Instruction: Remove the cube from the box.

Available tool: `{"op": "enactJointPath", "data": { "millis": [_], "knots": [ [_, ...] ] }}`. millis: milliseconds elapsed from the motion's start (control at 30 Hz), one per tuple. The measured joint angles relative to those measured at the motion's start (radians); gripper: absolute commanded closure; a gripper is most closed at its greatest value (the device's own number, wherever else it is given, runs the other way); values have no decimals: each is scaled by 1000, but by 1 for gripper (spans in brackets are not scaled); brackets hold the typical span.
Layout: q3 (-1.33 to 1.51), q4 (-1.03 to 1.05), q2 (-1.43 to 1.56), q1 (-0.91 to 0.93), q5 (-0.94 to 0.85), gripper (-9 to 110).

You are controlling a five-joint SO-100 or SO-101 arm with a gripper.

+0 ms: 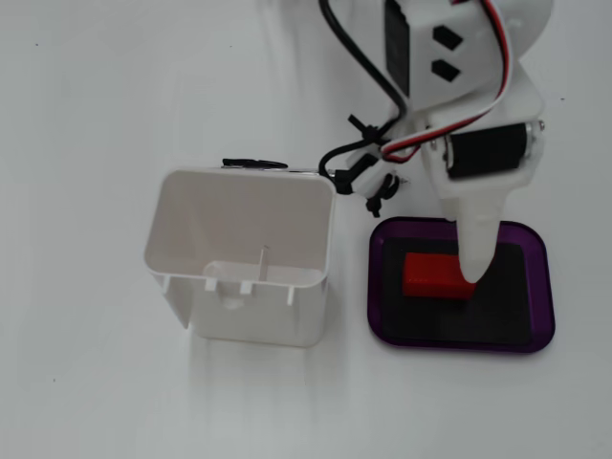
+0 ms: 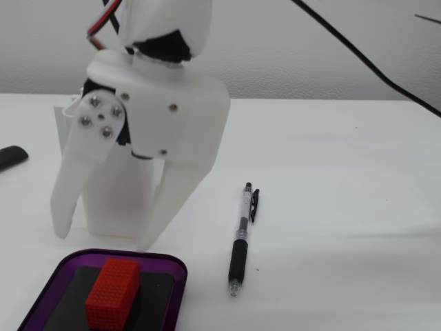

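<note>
The red cube (image 1: 433,274) lies inside the purple box (image 1: 538,287) on its black floor, toward the left side in this fixed view. It also shows in the other fixed view (image 2: 112,291), inside the box (image 2: 173,270). My white gripper (image 2: 103,238) is open and empty, with both fingers pointing down just above the box. Its fingertips hang a little above and behind the cube, without touching it. Seen from above, the gripper (image 1: 474,268) overlaps the cube's right end, and only one finger (image 1: 475,244) shows.
A tall white container (image 1: 239,258) stands left of the box; in the other fixed view it (image 2: 114,200) is behind the gripper. A black-and-clear pen (image 2: 241,241) lies on the white table right of the box. A dark object (image 2: 10,157) sits at the left edge.
</note>
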Motion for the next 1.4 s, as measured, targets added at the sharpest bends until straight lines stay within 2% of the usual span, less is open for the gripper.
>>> {"op": "enactJointPath", "data": {
  "millis": [233,667,1400],
  "knots": [
    [-107,0,-117,9,23,77],
    [-124,110,-120,8,40,77],
    [-144,115,-258,-35,46,77]
  ]
}}
